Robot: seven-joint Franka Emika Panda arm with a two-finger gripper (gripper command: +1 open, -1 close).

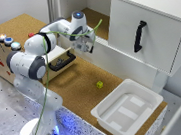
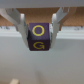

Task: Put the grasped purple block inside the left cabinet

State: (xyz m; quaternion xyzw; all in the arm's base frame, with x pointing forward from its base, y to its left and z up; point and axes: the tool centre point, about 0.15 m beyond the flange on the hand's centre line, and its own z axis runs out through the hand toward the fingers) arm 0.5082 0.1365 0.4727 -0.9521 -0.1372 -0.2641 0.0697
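Note:
In the wrist view my gripper [image 2: 40,34] is shut on the purple block [image 2: 39,37], a small dark cube with yellow letters, held between the two fingers [image 2: 21,26]. In the exterior view the gripper [image 1: 90,45] hangs at the front edge of the left cabinet [image 1: 94,18], the open white-walled compartment with a cork floor. It is just in front of the cabinet's white front wall. The block is too small to make out in the exterior view. The wrist view shows the cork floor [image 2: 40,12] beyond the block and a white surface [image 2: 45,65] below it.
A white door with a black handle [image 1: 140,36] closes the compartment on the exterior view's right. A cork-topped drawer box with buttons [image 1: 7,40] stands on the left, its drawer [image 1: 62,60] pulled open. A yellow cube [image 1: 99,84] and a white tray [image 1: 127,109] lie on the cork table.

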